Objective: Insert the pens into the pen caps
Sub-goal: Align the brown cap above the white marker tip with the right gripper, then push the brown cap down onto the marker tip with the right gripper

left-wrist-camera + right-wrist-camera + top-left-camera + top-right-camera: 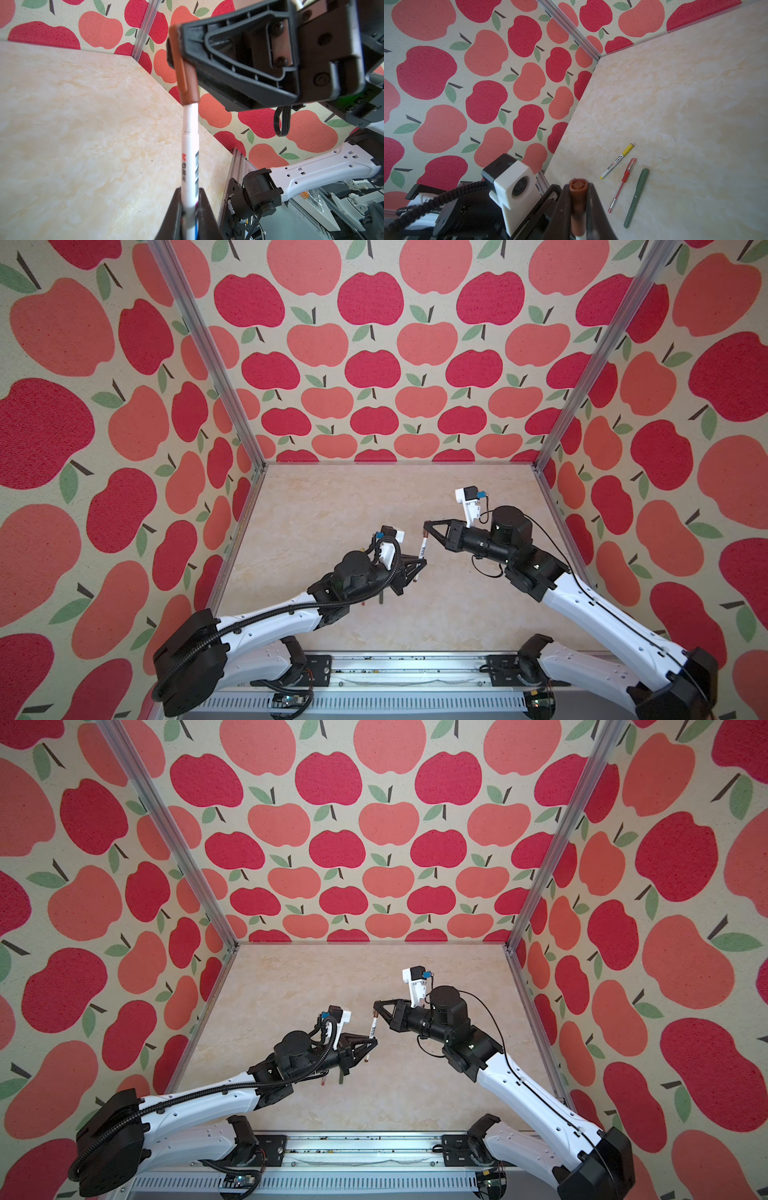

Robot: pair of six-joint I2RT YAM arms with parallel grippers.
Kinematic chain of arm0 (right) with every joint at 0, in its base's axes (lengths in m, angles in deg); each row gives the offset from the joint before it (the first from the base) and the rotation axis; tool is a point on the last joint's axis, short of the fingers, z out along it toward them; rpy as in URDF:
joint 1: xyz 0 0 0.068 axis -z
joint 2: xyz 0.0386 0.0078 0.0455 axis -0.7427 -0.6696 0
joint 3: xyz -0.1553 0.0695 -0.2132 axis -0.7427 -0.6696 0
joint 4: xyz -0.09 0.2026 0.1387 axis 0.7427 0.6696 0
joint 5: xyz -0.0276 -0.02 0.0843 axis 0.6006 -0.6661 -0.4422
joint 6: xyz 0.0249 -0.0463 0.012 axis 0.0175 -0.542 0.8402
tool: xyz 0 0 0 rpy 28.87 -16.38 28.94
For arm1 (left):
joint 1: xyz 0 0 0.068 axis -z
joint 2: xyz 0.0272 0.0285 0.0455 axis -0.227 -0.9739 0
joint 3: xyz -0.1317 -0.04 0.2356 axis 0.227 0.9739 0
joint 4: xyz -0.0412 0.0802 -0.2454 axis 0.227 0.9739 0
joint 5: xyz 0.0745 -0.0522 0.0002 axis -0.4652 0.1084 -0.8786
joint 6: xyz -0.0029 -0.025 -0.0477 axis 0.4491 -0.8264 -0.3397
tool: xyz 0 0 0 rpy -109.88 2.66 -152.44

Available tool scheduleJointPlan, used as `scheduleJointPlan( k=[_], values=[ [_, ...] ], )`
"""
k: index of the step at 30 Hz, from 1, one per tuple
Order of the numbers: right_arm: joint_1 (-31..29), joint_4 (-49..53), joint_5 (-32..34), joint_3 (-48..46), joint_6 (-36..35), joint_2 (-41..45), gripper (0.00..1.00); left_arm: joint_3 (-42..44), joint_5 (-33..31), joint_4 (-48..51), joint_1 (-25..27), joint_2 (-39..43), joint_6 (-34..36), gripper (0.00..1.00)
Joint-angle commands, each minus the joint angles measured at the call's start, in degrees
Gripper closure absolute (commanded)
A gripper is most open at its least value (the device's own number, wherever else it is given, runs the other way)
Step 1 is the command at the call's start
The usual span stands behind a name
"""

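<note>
Fourth pen meets its cap, mid-frame in both top views.
My left end effector point(189, 200) grips the white pen point(190, 145). My right end effector point(427, 524) pinches the brown cap point(188, 83) over the pen's tip. The yellow-capped pen point(616, 161), red pen point(623, 185) and green pen point(636, 197) look capped on the tabletop point(695, 104). Only pushing this cap home seems left.

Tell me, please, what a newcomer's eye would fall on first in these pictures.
The loud apple-print walls strike first, all round. Above the table, the left pincer and right pincer hold a white pen between them, its end in the brown cap. A yellow-capped pen, red pen and green pen lie side by side on the table.
</note>
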Motion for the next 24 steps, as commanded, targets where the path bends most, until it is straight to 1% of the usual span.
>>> scheduleJointPlan(
  k=[1, 6, 7, 12, 18, 24],
  values=[
    [-1.2, 2.3, -1.5, 0.3, -2.2, -0.4, 0.93, 0.8, -2.4, -4.5, -0.2, 1.4, 0.9, 1.0],
    [-1.4, 4.6, -1.9, 0.5, -4.6, -0.6, 0.93, 0.7, -2.6, -4.4, -0.3, 1.9, 2.3, 1.0],
    [-1.5, 4.2, -2.1, 0.1, -4.8, -0.6, 0.93, 0.8, -2.7, -4.5, -0.4, 3.4, 2.5, 1.0],
    [-2.1, 1.5, -3.7, -1.7, -4.8, -1.2, 0.94, 1.4, -3.0, -5.6, -0.5, 3.8, 2.9, 1.0],
    [-3.1, -0.8, -2.7, -3.4, -3.3, -0.9, 0.94, 2.4, -3.2, -7.6, -0.4, 3.8, 2.8, 1.0],
    [-4.0, -4.2, -2.9, -5.7, -3.6, -0.6, 0.94, 2.6, -2.6, -9.8, -0.4, 3.4, 2.9, 1.0]
  ],
)
